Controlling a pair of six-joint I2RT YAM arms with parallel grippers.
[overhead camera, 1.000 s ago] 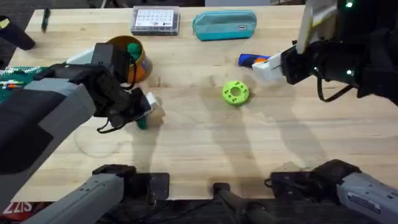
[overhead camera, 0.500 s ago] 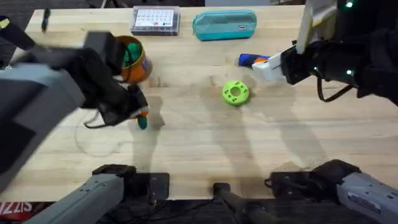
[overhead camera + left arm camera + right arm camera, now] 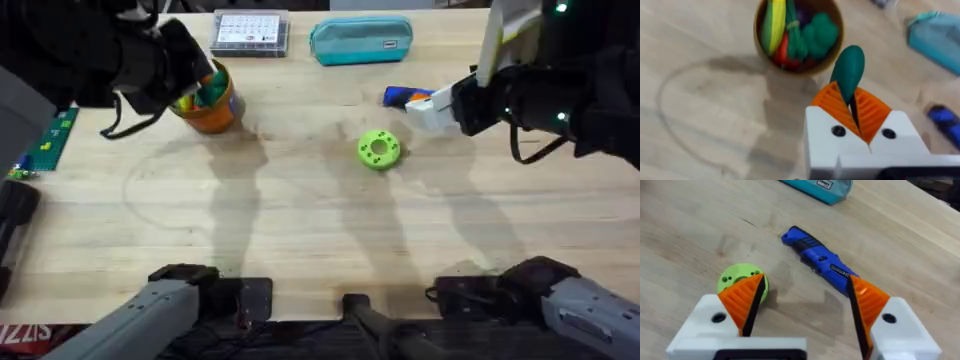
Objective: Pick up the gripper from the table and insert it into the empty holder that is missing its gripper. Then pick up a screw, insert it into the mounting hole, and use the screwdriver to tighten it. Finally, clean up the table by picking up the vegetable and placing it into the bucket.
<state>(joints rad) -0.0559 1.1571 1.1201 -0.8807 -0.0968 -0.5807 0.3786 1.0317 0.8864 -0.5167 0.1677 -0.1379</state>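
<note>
Two end effectors are working one surface (image 3: 320,240). Left end effector (image 3: 854,102): I am clenching it on the vegetable (image 3: 848,70), pads gripping the lower end while the dark green tip is sticking out, hanging just beside the bucket (image 3: 799,36) rim. Vegetable is looking smooth, light and rigid, likely slippery; a mid-body hold would be steadier than this end grip. Bucket is already holding several toy pieces, so open room inside is looking tight; I am judging the freest gap to be near the rim closest to me. Right end effector (image 3: 802,300): I am holding it released, hovering over the disc (image 3: 742,279) and screwdriver (image 3: 821,262), pouch (image 3: 361,40) beyond.
</note>
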